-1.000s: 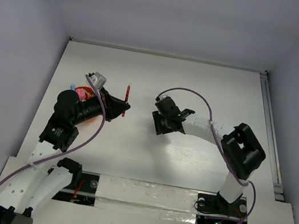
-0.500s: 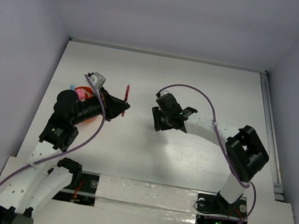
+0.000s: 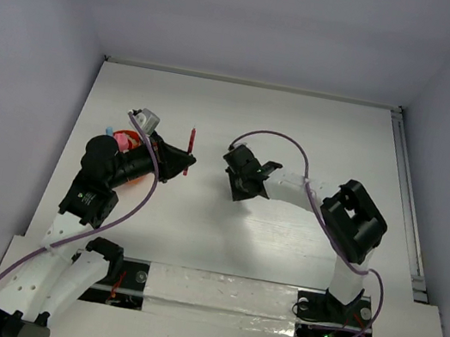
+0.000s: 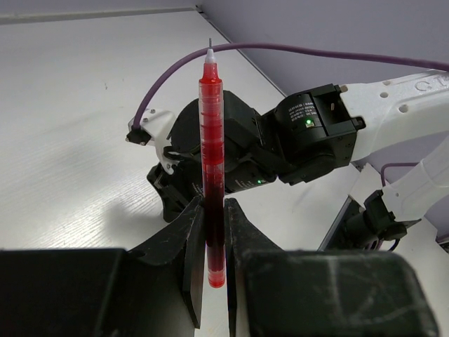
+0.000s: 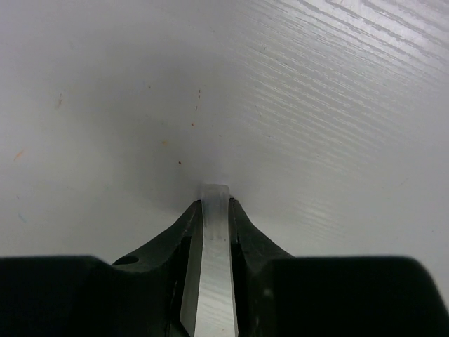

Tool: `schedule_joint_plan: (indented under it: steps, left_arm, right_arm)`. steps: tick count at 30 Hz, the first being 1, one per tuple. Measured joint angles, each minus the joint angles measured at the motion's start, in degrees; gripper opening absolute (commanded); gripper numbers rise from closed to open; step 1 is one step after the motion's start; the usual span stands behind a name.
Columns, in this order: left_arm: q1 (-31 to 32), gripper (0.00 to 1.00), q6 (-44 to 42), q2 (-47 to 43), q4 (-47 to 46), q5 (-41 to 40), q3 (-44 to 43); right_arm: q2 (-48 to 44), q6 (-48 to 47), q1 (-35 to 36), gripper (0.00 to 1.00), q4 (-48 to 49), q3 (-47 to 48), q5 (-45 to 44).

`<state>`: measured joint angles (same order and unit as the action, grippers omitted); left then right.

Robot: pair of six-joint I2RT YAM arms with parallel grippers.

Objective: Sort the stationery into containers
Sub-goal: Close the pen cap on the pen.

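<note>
My left gripper is shut on a slim red pen, uncapped, its fine tip pointing away from the jaws. In the top view the pen stands out of the left gripper left of centre. My right gripper is shut on a small clear cap at its fingertips, close above the white table. In the top view the right gripper hangs just right of the pen. The orange-red pot sits behind my left wrist, mostly hidden, with a pink-capped item and a blue bit in it.
A rail runs along the table's right edge. Grey walls close the left, back and right sides. The right arm's purple cable arcs across the left wrist view above its black wrist.
The right gripper and forearm have shifted a little left, closer to the red pen. The left arm and the pen have not moved.
</note>
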<state>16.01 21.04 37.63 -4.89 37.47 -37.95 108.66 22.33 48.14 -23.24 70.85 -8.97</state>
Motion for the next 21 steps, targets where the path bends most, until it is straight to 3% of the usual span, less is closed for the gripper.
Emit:
schedule_joint_plan:
  steps: [1, 2, 3, 10, 15, 21]
  left_arm:
    - [0.0, 0.0, 0.0, 0.0, 0.0, 0.0, 0.0]
    - [0.0, 0.0, 0.0, 0.0, 0.0, 0.0, 0.0]
    - [0.0, 0.0, 0.02, 0.0, 0.02, 0.0, 0.0]
    - [0.0, 0.0, 0.81, 0.07, -0.15, 0.07, 0.0]
    - [1.44, 0.0, 6.99, -1.16, -7.39, 1.14, 4.07]
    - [15.93, 0.0, 11.67, -5.66, -10.91, -5.92, 12.63]
  right_arm:
    - [0.17, 0.09, 0.22, 0.17, -0.37, 0.31, -0.37]
    - [0.33, 0.17, 0.31, 0.03, -0.42, 0.52, -0.74]
    - [0.48, 0.37, 0.33, 0.0, -0.5, 0.72, -1.16]
    - [-2.8, 1.62, 0.35, 0.0, 1.4, -2.75, -3.26]
    - [-16.39, 1.55, 0.35, 0.0, 7.17, -9.18, -2.78]
    - [-34.32, 2.78, 0.37, 0.0, 23.08, -12.04, -1.09]
